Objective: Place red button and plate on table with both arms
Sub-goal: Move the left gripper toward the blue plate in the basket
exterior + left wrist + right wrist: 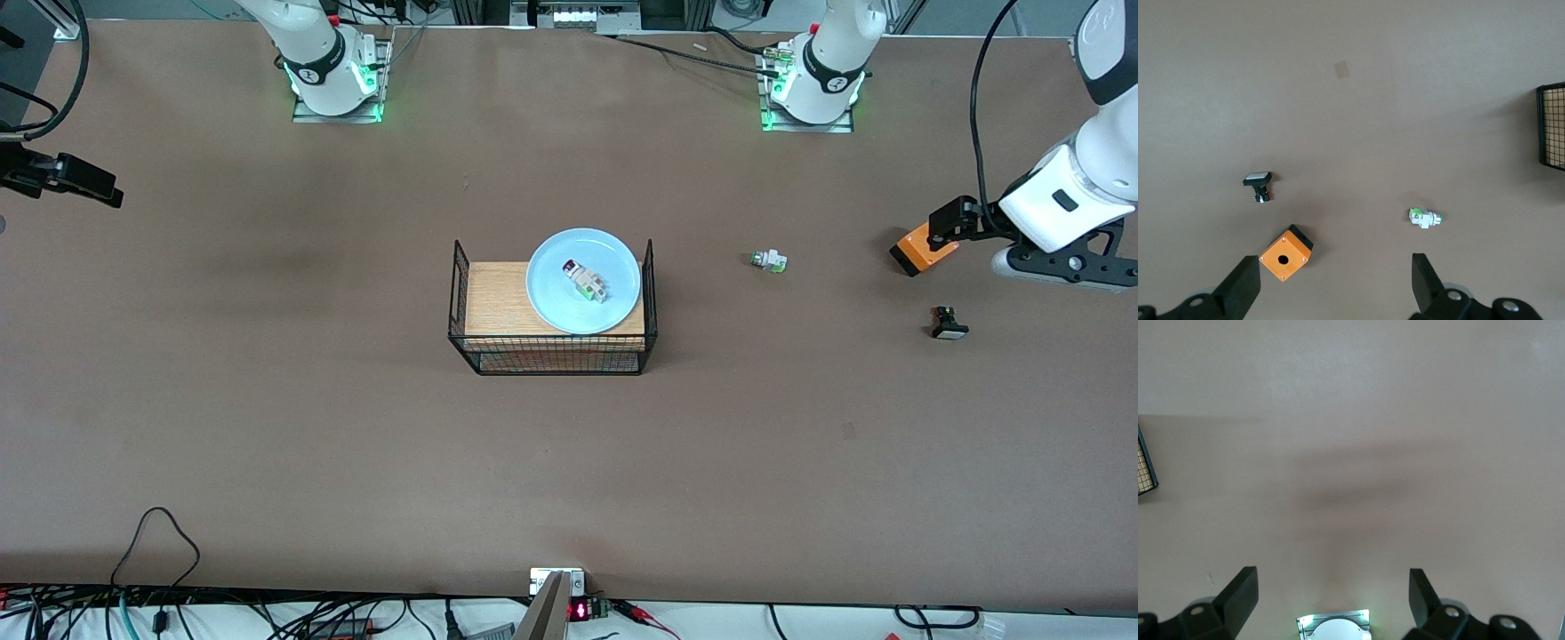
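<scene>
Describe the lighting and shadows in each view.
Front view: even overhead light, green glow at both arm bases, soft shadow by the wire rack. Left wrist view: flat light, orange box sharp, no glare. Right wrist view: broad blurry shadow streaks on the bare table.

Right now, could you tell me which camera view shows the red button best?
The front view: the red button lies in the light-blue plate on the wire rack. The left wrist view shows only a corner of that rack, the right wrist view only its edge; neither shows the button.
</scene>
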`<act>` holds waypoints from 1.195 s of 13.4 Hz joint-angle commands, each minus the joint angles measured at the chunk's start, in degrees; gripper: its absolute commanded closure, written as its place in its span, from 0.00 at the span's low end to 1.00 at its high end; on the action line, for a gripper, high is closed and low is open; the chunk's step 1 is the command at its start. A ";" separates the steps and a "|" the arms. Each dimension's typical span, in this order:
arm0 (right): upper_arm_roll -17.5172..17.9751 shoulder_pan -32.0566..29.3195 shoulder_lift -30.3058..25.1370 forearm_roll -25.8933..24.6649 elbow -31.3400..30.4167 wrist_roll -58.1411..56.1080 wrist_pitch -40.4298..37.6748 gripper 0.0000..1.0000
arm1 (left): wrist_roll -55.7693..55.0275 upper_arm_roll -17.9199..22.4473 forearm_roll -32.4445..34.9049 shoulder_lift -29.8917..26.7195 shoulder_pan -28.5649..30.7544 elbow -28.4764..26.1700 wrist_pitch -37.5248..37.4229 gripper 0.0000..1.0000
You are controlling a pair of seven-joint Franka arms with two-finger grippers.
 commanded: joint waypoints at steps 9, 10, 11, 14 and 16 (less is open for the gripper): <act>0.13 -0.44 0.79 -0.13 1.72 -0.86 -0.41 0.00 | -27.70 -2.25 -14.31 5.12 -12.22 4.91 -1.08 0.00; 0.13 -0.44 0.79 -0.13 1.72 -0.77 -0.41 0.00 | -30.26 -2.61 -14.69 6.18 -13.45 5.00 0.84 0.00; 0.13 -0.36 0.79 -0.13 1.72 -0.77 -0.41 0.00 | -31.07 -2.70 -14.78 7.58 -15.29 5.00 5.55 0.00; 0.21 -0.18 0.79 -0.04 1.72 -0.77 -0.50 0.00 | -38.60 -2.96 -14.43 12.06 -21.88 5.09 13.23 0.00; 0.47 0.08 0.79 -0.04 1.72 -0.68 -0.41 0.00 | -47.04 -2.88 -14.08 14.78 -26.27 7.27 15.79 0.00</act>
